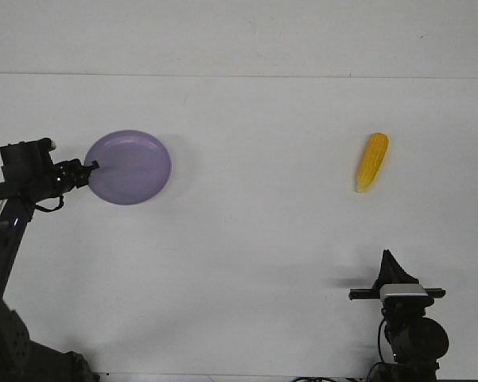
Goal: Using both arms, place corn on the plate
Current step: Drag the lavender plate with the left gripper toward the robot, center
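The corn (372, 161) lies on the right half of the white bench (254, 239), untouched, with its blunt end toward the far side and its pointed tip toward the robot, leaning slightly off straight. It is a husked cob, bright yellow deepening to orange along one flank, tapering smoothly to the tip, and it casts only a thin shadow, so it looks to rest flat.

Well apart from it, on the left half of the bench, is the plate (130, 167): round, shallow, lavender-purple, plain, with a raised rim. A soft shadow falls beside its right edge, which suggests the plate may be tipped or lifted a little, though this cannot be settled from the front view.

The left tool (90, 168) meets the plate at its left rim and appears clamped on that edge. The right tool (390, 259) points forward near the robot's side of the bench, well short of the corn and holding nothing; its tips look drawn together, but whether they are fully clenched cannot be told.

The step in hand seems to be the plate handling, with the corn pick not yet begun. The next move likely calls for the right arm to reach forward over the cob, spread its tips across the cob's width near the middle, and grip there so the tapered shape does not slip.
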Controlling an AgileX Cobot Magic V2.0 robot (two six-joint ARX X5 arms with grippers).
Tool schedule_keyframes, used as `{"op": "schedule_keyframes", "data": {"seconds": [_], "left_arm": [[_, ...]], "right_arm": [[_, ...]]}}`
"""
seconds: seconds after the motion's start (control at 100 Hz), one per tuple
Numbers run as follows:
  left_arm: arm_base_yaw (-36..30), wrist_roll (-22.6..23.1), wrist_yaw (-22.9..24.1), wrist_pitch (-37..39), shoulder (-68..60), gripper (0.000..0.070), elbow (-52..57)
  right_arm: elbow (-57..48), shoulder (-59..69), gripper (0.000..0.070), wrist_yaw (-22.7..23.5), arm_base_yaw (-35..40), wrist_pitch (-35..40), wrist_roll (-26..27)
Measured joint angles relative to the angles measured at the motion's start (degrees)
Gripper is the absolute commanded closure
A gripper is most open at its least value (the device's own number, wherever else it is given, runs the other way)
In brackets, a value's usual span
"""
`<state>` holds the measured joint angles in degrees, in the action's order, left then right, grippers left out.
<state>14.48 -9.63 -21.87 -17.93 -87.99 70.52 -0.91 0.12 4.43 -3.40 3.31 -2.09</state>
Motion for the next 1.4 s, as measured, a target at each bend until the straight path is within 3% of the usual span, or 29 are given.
{"op": "schedule_keyframes", "data": {"seconds": [0.26, 0.48, 0.789, 0.999, 1.159, 1.229, 1.349, 1.399], "left_arm": [[-7.65, -0.74, -1.70, -7.43, 17.40, 0.0695, -1.25], [-21.68, -2.95, -1.16, -7.58, 23.82, 0.0695, -12.94], [-40.41, -9.92, 7.45, 6.88, 22.40, 0.0695, -31.30], [-44.02, -11.34, 11.06, 11.61, 16.31, 0.0695, -33.07], [-44.54, -11.32, 11.23, 13.46, 13.33, 0.0693, -33.09], [-44.63, -11.30, 11.45, 13.97, 13.38, 0.0613, -33.09], [-44.61, -11.30, 11.50, 14.08, 13.38, 0.0265, -33.09], [-44.61, -11.28, 11.47, 14.08, 13.38, 0.0227, -33.09]], "right_arm": [[0.00, 0.00, 0.0685, 0.00, 0.00, 0.00, 0.00], [0.00, 0.00, 0.0685, 0.00, 0.00, 0.00, 0.00], [0.00, 0.00, 0.0685, 0.00, 0.00, 0.00, 0.00], [0.00, 0.00, 0.0685, 0.00, 0.00, 0.00, 0.00], [0.00, 0.00, 0.0685, 0.00, 0.00, 0.00, 0.00], [0.00, 0.00, 0.0685, 0.00, 0.00, 0.00, -0.02], [0.00, 0.00, 0.0685, 0.00, 0.00, 0.00, 0.00], [0.00, 0.00, 0.0685, 0.00, 0.00, 0.00, 0.00]]}}
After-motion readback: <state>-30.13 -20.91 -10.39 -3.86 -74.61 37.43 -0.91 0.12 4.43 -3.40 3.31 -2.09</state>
